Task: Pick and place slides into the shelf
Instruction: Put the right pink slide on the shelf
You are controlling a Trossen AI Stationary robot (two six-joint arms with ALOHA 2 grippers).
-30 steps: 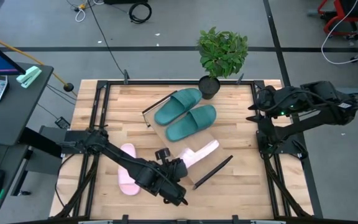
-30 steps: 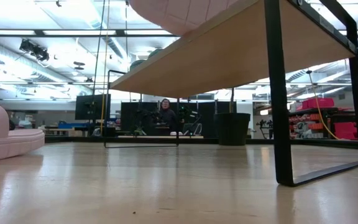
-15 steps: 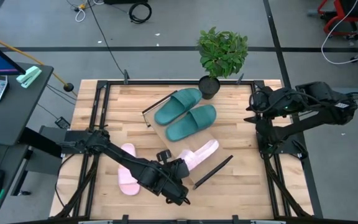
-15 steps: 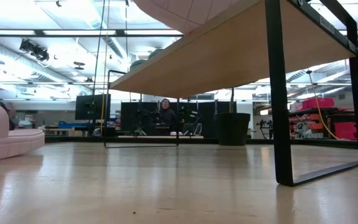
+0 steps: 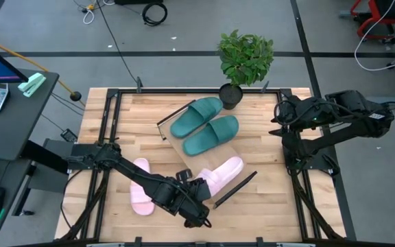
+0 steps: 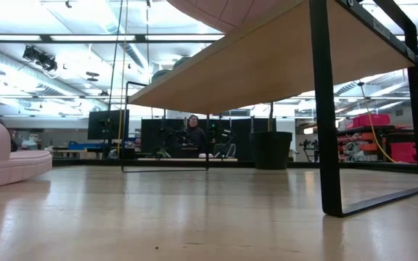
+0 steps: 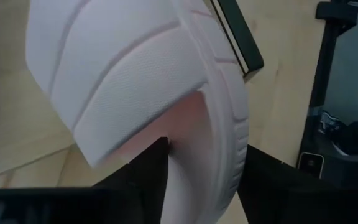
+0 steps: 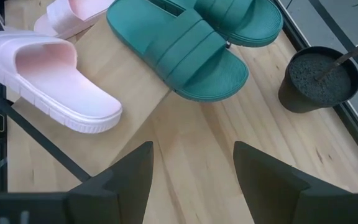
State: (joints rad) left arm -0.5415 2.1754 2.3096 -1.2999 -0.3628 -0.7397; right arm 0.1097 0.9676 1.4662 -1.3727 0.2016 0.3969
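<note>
My left gripper is opening on a pale pink slide at the shelf's near end. The shelf is a light board with black end bars, seen from below in the low view. Two dark teal-green slides lie side by side on its far half, soles down. The second pink slide rests sole-down on the tabletop, left of the shelf. My right gripper hangs open near the table's right edge, well clear of everything. My left gripper is letting go of the pink slide at the end nearest its strap. One finger is inside on the footbed, the other outside the ribbed side wall. It comes slanting from the table's near left. The slide lies about level on the board, its end at the gripper overhanging.
A potted plant stands at the table's far edge, just beyond the green slides. The table's black frame rails run along its left and right sides. Bare tabletop lies right of the shelf. A person sits far behind the table.
My left gripper has shifted slightly toward the near right and turned the pink slide from tipped on its side to lying flatter over the shelf's near end. In the low view, less of its underside hangs past the board's edge.
</note>
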